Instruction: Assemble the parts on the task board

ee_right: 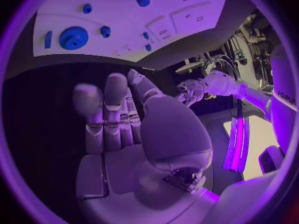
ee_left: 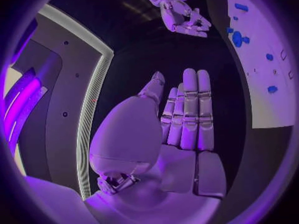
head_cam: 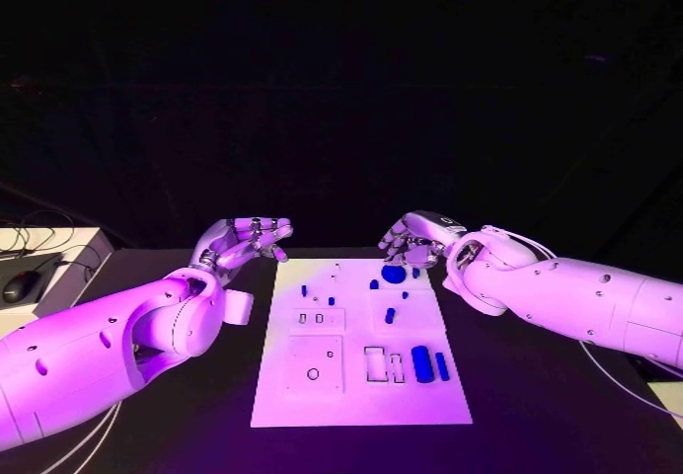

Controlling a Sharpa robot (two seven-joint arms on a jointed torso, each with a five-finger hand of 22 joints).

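Hands (head_cam: pixel 250 240) (head_cam: pixel 417 240) open, empty, above board (head_cam: pixel 285 395).

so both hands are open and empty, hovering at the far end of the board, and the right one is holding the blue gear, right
Not quite: the right hand holds nothing. In the head view the blue gear lies on the board, apart from it. The left hand is open and empty too.

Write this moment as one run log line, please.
left hand: open, empty, beside task board | right hand: open, empty, near blue gear | blue parts: on board
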